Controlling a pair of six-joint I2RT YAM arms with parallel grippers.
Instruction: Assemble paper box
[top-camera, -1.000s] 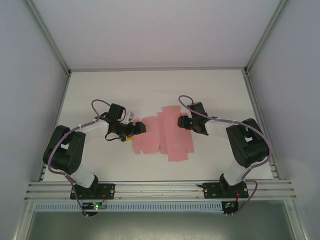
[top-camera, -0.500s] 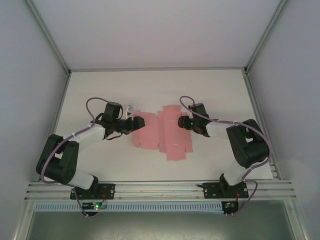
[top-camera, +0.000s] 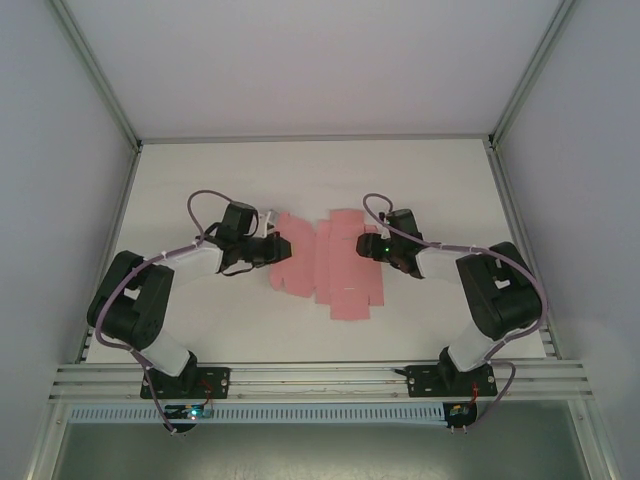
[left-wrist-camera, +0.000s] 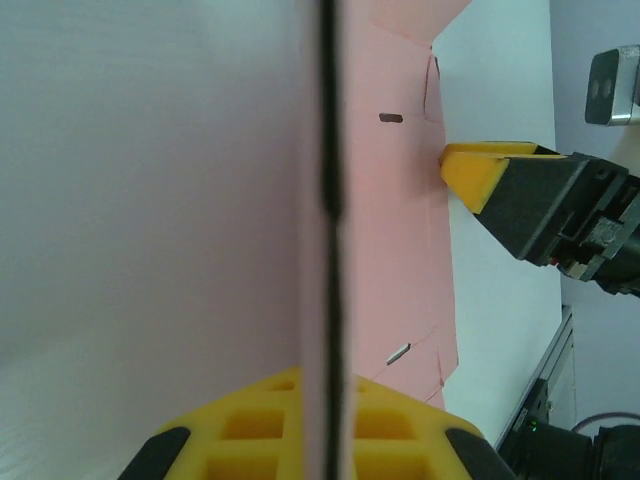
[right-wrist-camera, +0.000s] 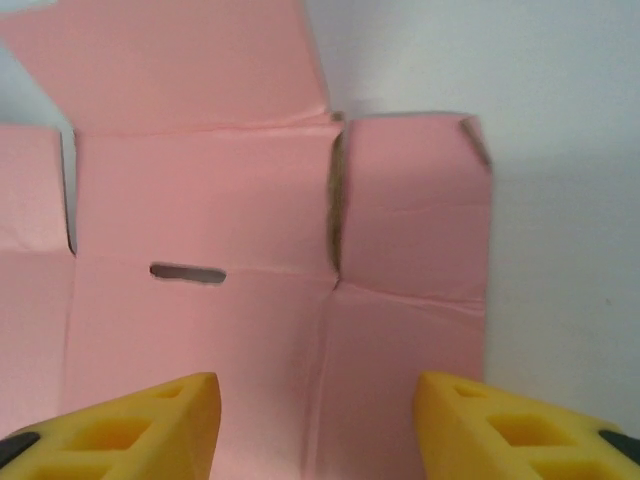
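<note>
Near center, left end effector (top-camera: 279, 247) pinches the paper box (top-camera: 338, 272) edge.

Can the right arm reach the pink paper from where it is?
Probably yes. The right gripper is open just at the edge of the paper, and nothing sits between them.

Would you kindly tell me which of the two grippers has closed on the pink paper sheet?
The left gripper: it is shut on the left edge of the paper box, while the right gripper stands open over it.
</note>
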